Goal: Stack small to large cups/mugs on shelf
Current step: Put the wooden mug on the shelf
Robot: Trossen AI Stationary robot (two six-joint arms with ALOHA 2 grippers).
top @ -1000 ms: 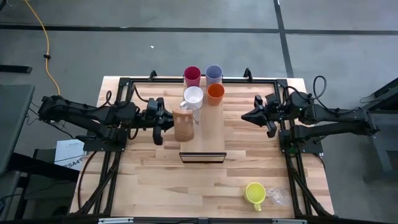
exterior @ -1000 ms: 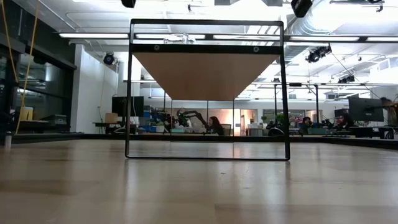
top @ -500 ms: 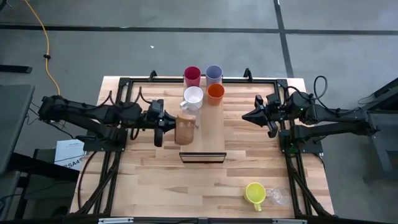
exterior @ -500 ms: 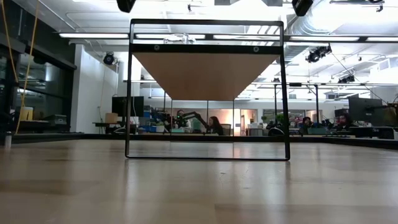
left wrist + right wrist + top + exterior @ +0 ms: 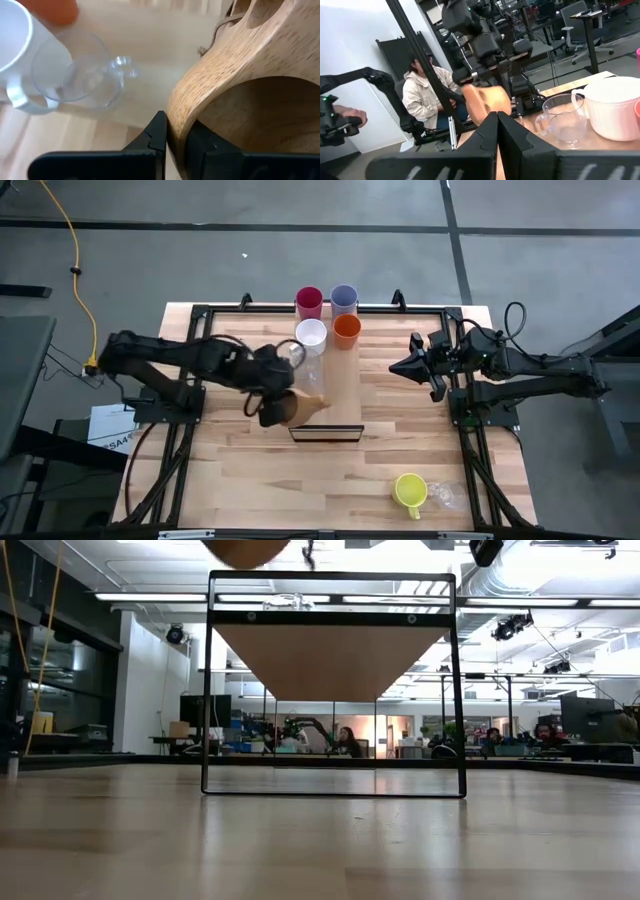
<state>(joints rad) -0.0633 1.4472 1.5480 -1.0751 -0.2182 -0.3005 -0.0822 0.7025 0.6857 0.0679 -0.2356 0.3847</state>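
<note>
**Wooden cup held at shelf's near end**

The left gripper point(image 5: 172, 137) is clamping the wooden cup's point(image 5: 292, 408) rim, holding it tilted over the shelf's point(image 5: 340, 385) near-left corner. Farther along the shelf, a glass point(image 5: 291, 355) and white mug point(image 5: 311, 334) are standing. The right gripper point(image 5: 397, 365) is waiting clenched, right of the shelf.

In the high view the shelf point(image 5: 340, 395) runs down the frame's centre, with four cups point(image 5: 327, 315) clustered at its upper end and a glass point(image 5: 292, 354) just below them. The wooden cup point(image 5: 292, 409) is held over the shelf's lower left; a mug point(image 5: 409, 490) lies at lower right.
</note>
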